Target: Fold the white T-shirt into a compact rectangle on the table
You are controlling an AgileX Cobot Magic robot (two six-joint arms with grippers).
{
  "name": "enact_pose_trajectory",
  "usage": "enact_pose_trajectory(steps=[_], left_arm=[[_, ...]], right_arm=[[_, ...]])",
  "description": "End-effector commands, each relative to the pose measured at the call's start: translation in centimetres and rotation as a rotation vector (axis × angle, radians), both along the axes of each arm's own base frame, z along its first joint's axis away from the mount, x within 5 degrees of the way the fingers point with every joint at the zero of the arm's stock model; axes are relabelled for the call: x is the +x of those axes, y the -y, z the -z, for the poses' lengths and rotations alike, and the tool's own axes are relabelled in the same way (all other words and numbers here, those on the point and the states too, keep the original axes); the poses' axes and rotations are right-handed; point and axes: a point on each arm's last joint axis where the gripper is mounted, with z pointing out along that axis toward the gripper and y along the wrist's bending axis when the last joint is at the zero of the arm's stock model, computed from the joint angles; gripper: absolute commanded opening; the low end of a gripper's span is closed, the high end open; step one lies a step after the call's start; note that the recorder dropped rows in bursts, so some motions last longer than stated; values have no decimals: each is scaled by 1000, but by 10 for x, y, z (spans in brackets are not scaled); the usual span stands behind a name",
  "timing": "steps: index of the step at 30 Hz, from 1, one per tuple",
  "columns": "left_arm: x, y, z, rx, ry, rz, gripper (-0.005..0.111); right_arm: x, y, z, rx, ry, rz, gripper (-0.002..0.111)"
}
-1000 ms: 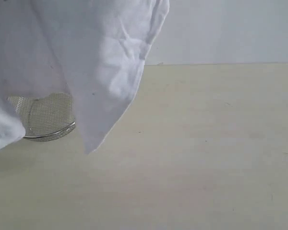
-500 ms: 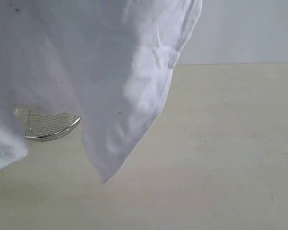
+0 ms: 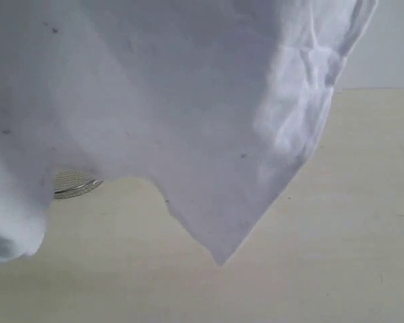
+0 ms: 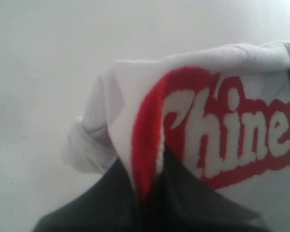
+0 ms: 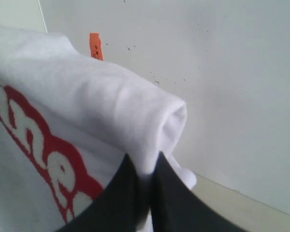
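Note:
The white T-shirt [image 3: 188,114] hangs in the air and fills most of the exterior view, its lowest corner pointing down over the table [image 3: 337,235]. Neither gripper shows in that view. In the left wrist view my left gripper [image 4: 147,186] is shut on a fold of the white T-shirt [image 4: 135,92] at the red band with its white lettering. In the right wrist view my right gripper [image 5: 145,181] is shut on a rolled white edge of the white T-shirt [image 5: 101,96]. An orange strip shows beyond it.
A round wire-mesh basket [image 3: 74,183] stands on the table at the left, mostly hidden behind the hanging cloth. A pale wall [image 3: 390,47] rises behind the table's far edge.
The hanging shirt has swung to the right and now covers more of the exterior view. Its lower corner moved right and slightly down. More of the basket is hidden.

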Motion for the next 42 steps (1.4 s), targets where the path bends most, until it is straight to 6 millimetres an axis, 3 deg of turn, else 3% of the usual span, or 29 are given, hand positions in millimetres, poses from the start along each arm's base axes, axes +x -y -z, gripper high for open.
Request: enact_pose_trajectory(steps=[1,18,30,42], left_arm=[[-4,1,-2,-6,-4,16,5],[-7,9,12,47,-114,160,5],[15,5,42,62,-191,112,5],[23,6,56,50,-223,132,5]], right_arm=[[-10,12,-3,-15,25,30,0],[-21,22,-3,-38,10,41,0],[-21,25,-1,-72,3,59,0],[-20,28,1,-111,-7,90,0]])
